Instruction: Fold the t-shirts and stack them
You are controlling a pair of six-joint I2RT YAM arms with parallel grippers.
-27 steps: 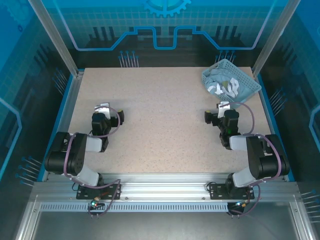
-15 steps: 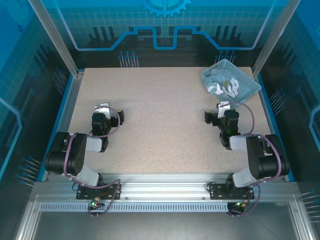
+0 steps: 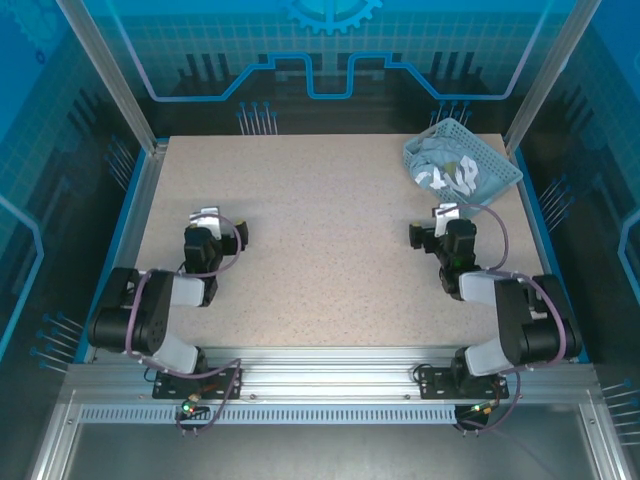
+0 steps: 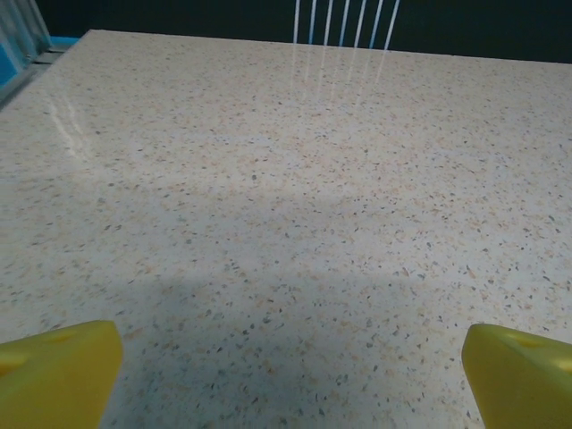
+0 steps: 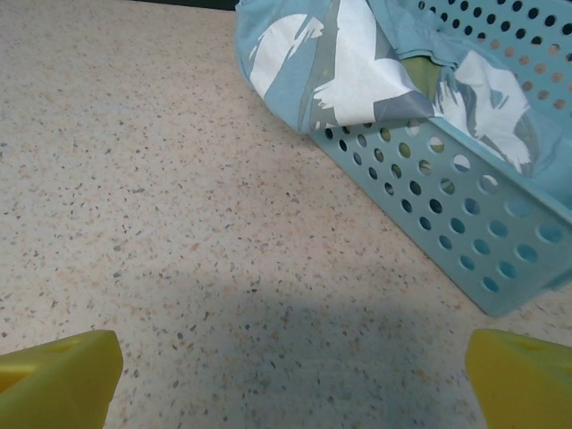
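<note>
We find no legible text, label, brand or number anywhere. The white print on the t-shirts (image 5: 357, 63), bunched in the basket (image 5: 465, 223), is creased and folded over itself. We make out broken white patches, no letters we can read. The back panel (image 3: 200, 40) bears a gear emblem (image 3: 333, 12), a wordless graphic.

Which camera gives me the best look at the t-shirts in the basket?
Right wrist: the t-shirts are close up, spilling over the basket rim, white print clear. Top external shows them small, bunched in the basket at the far right corner.
</note>
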